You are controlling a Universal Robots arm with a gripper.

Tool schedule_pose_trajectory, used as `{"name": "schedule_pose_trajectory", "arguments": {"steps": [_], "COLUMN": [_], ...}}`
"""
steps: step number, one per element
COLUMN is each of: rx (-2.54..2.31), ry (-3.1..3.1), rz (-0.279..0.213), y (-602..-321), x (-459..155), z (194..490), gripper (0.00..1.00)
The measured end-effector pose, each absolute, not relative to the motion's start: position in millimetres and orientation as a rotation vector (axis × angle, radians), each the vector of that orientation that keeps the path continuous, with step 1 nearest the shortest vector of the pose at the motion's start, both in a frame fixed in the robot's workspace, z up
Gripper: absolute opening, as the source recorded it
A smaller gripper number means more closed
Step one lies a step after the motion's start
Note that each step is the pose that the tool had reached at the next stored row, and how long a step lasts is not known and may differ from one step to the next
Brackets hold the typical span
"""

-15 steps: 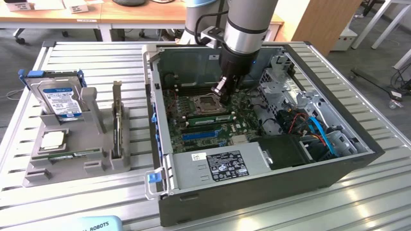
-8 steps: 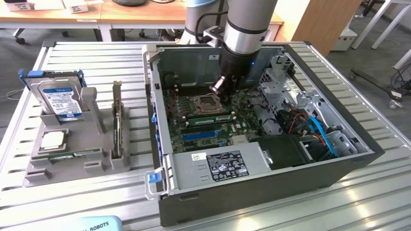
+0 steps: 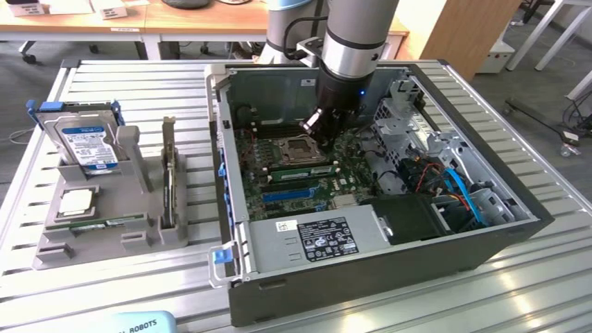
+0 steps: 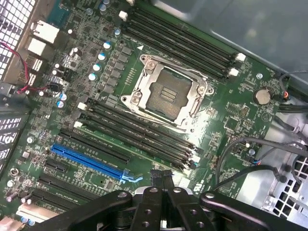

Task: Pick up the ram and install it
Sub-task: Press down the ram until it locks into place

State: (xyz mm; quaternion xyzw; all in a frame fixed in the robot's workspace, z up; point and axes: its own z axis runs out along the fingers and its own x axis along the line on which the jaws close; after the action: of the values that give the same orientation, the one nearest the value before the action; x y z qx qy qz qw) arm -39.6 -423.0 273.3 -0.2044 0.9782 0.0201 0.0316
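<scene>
Hanging inside the open computer case (image 3: 518,208), the hand (image 4: 162,180) has its fingers pressed together, holding nothing. Just under it sits a ram (image 3: 298,168) in the green board (image 4: 231,125). Far off, another ram (image 3: 93,225) lies on the grey holder (image 3: 138,236).

Green ram (image 3: 298,171) w/ dark chips stands on edge in mobo slot by CPU socket.
</scene>
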Motion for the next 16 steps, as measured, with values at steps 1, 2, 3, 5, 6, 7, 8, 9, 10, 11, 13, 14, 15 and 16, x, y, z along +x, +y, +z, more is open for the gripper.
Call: {"name": "schedule_pose_trajectory", "arguments": {"steps": [1, 2, 3, 5, 6, 7, 8, 9, 10, 11, 13, 14, 15, 16], "rx": [-0.629, -0.629, -0.629, -0.629, -0.626, -0.621, -0.616, -0.612, -0.609, -0.606, -0.602, -0.6, -0.598, -0.595], "ry": [3.013, 3.013, 3.013, 3.013, 3.014, 3.017, 3.02, 3.026, 3.033, 3.041, 3.059, 3.069, 3.078, 3.088], "rz": [0.062, 0.062, 0.062, 0.062, 0.062, 0.062, 0.063, 0.064, 0.066, 0.069, 0.074, 0.077, 0.08, 0.083], "y": [-423.0, -423.0, -423.0, -423.0, -423.0, -422.9, -422.9, -422.9, -422.9, -422.9, -422.9, -423.0, -423.0, -423.0], "x": [-39.6, -39.6, -39.6, -39.6, -39.6, -39.7, -39.6, -39.6, -39.6, -39.6, -39.6, -39.6, -39.6, -39.6], "z": [273.2, 273.2, 273.2, 273.2, 273.3, 273.2, 273.2, 273.2, 273.2, 273.3, 273.2, 273.2, 273.3, 273.3], "gripper": [0.1, 0.1, 0.1, 0.1, 0.1, 0.1, 0.1, 0.1, 0.1, 0.1, 0.1, 0.1, 0.1, 0.1]}}
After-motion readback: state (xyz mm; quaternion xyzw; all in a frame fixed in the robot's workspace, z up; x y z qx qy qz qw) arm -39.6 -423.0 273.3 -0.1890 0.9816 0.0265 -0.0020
